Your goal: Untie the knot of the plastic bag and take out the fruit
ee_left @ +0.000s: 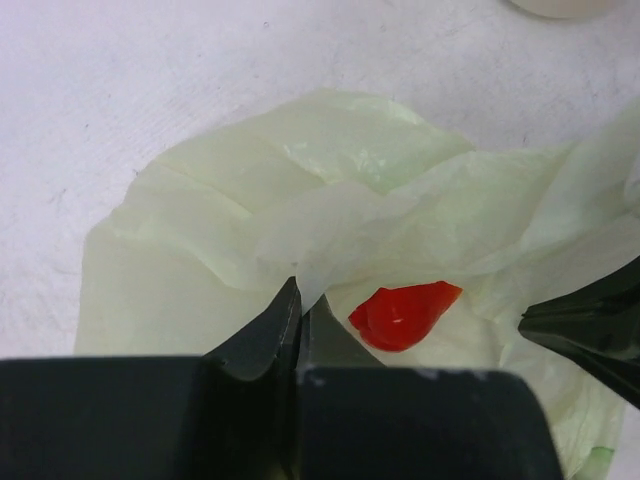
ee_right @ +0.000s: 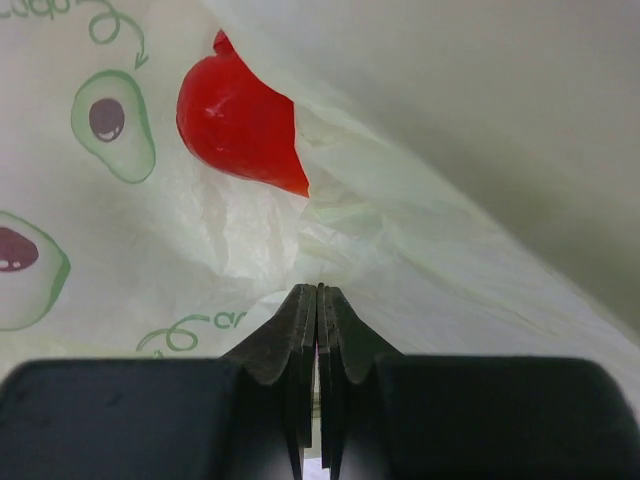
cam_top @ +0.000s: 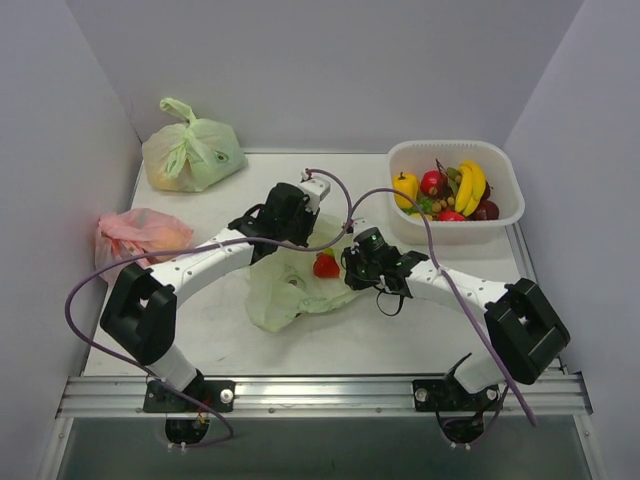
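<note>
Bare table (cam_top: 350,340) lies open between the arm bases and the plastic bag (cam_top: 285,290), sprawled mid-table. The left gripper (ee_left: 298,297) pinches an edge of it; the right gripper (ee_right: 318,292) clamps a fold opposite. A small red fruit (cam_top: 326,265) sits exposed between them. Farther, a white basket (cam_top: 505,205) crowds the right edge, a second green bag (cam_top: 195,155) the left corner.

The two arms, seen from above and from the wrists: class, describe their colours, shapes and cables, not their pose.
Both the left arm and right arm have white tubular links between chunky black joint housings. A thin purple cable runs along each. The left fingers and right fingers are black, tapering wedges.
</note>
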Robot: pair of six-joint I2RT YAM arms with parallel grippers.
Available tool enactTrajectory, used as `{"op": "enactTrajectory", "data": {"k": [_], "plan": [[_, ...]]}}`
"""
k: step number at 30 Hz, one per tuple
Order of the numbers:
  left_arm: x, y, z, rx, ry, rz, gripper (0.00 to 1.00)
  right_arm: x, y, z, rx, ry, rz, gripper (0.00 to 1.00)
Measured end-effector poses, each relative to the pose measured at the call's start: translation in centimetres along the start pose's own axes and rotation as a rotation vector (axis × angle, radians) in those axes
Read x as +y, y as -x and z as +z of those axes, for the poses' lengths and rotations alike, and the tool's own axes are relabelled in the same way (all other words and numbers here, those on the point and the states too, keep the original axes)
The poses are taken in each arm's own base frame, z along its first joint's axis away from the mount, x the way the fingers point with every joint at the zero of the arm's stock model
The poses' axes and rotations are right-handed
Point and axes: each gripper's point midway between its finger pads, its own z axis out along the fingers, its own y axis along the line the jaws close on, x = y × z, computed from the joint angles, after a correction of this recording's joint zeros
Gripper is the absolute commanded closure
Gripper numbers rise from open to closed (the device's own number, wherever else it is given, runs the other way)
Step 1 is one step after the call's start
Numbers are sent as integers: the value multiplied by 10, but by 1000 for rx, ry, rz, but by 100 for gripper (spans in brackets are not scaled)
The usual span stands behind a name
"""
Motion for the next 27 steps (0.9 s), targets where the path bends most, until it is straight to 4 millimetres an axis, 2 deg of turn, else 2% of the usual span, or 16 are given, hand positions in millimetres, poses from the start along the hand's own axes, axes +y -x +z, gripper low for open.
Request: {"op": "enactTrajectory", "data": {"k": [4, 9, 13, 19, 21, 23, 25, 26, 27], "plan": [[-1, -1, 7, -7, -28, -26, 100, -12, 2, -3, -11, -18, 46, 100], [-9, 1, 2, -27, -77, -54, 100, -26, 8, -13, -43, -53, 78, 100], [-19, 15, -23, -105, -136, -77, 100, -30, 29, -35, -141, -78, 55, 100], [-30, 45, -77, -318, -219, -105, 100, -26, 79, -91, -356, -85, -18, 100], [-31, 44, -87, -353, -228, -119, 100, -22, 91, -104, -405, -78, -39, 100], [-31, 36, -88, -350, -232, -138, 100, -20, 94, -108, -416, -77, -48, 100], [-33, 24, -84, -322, -235, -160, 100, -22, 87, -100, -383, -83, -48, 90], [-34, 18, -81, -307, -234, -171, 100, -23, 81, -94, -357, -88, -47, 79], [-36, 13, -80, -292, -231, -179, 100, -24, 72, -87, -325, -92, -43, 73]]}}
